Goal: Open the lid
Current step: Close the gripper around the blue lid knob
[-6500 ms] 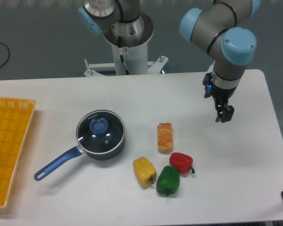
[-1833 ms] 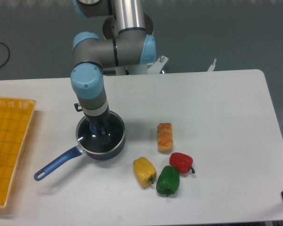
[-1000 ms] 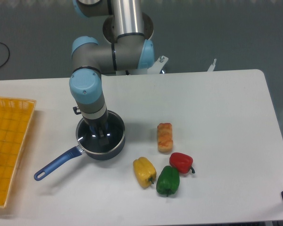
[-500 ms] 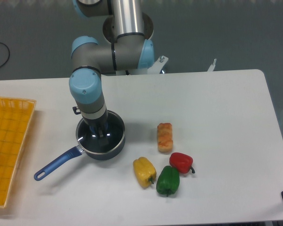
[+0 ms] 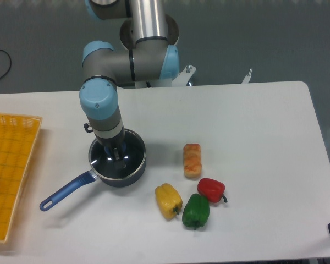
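Observation:
The dark blue saucepan [image 5: 66, 191] stands at the left-middle of the table, its long handle pointing to the front left. The glass lid [image 5: 131, 158] with its thin metal rim lies on the pan. My gripper [image 5: 116, 154] reaches straight down onto the lid's centre. Its dark fingers are still wide open around the blue knob. The lid looks level and still seated on the pan's rim.
A yellow basket [image 5: 11, 176] lies at the left edge. Right of the pan are an orange food block [image 5: 192, 160], a yellow pepper [image 5: 168, 200], a green pepper [image 5: 196, 210] and a red pepper [image 5: 211, 189]. The arm's base rises behind the pan.
The arm swung from the right side of the table to over the pan and lowered onto the knob. In the last half second the wrist shifted slightly up and left; the lid looks unmoved.

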Motion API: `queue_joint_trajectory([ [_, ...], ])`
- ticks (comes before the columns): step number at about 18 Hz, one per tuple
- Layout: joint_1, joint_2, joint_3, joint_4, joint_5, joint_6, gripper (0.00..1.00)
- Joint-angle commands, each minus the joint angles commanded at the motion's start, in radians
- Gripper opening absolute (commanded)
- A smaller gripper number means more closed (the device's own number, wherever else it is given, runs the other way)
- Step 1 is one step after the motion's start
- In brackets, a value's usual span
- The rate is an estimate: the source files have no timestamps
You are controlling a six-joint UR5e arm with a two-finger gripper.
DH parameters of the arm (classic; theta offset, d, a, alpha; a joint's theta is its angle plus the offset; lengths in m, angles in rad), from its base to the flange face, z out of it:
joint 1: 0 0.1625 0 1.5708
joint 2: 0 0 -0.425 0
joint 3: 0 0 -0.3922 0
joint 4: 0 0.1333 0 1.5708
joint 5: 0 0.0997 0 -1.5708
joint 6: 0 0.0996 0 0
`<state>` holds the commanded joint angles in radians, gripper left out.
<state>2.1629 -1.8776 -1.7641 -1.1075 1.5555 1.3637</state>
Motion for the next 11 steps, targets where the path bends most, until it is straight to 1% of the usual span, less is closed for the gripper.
queue_joint_trajectory([
  [3, 0.0, 0.002, 0.0, 0.0, 0.0, 0.0, 0.82],
  [7, 0.0, 0.002, 0.0, -0.002, -0.002, 0.0, 0.74],
  [11, 0.0, 0.002, 0.0, -0.002, 0.0, -0.002, 0.7],
])
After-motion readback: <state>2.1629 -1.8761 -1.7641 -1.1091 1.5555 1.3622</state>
